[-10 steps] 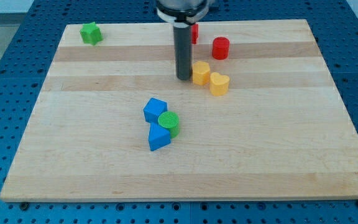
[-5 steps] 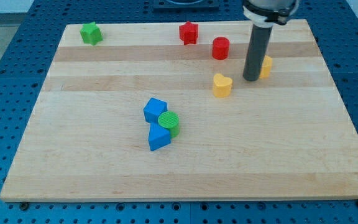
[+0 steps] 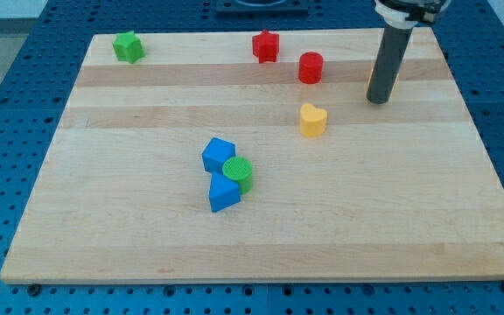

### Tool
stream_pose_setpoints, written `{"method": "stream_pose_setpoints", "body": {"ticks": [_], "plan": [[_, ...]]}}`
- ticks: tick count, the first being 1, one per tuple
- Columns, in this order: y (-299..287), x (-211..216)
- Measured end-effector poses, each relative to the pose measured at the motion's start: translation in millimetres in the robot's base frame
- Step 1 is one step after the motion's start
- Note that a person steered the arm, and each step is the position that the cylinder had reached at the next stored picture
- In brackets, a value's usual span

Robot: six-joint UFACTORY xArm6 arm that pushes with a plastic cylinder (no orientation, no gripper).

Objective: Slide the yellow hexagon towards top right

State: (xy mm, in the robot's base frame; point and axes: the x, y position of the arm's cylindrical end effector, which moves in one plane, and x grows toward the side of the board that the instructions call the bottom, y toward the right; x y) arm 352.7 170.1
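Camera view. The arm enters from the view's top right and ends in a straight dark rod standing nearly upright; the tip (image 3: 378, 100) rests on the wooden board (image 3: 147, 227) near its upper right corner. The rod carries no jaws and grasps nothing. The yellow hexagon (image 3: 372, 85) is almost wholly hidden behind the rod, only a thin yellow sliver showing at the rod's left edge, just above the tip; whether rod and block touch cannot be told. A yellow heart-shaped block (image 3: 312, 120) lies well to the lower left of the tip. A red cylinder (image 3: 311, 67) and a red star (image 3: 266, 45) stand along the top. A green star (image 3: 129, 46) sits at the top left. Near the centre, two blue blocks (image 3: 218, 154) (image 3: 223, 193) flank a green cylinder (image 3: 238, 173), touching it.
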Motion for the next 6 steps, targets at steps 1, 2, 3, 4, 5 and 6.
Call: {"method": "stream_pose_setpoints", "body": {"ticks": [1, 2, 3, 4, 5, 6], "plan": [[0.1, -14.6], [4.6, -22.4], [5.4, -32.9], [17.0, -36.2], [32.9, -36.2], [39.9, -41.3]]}}
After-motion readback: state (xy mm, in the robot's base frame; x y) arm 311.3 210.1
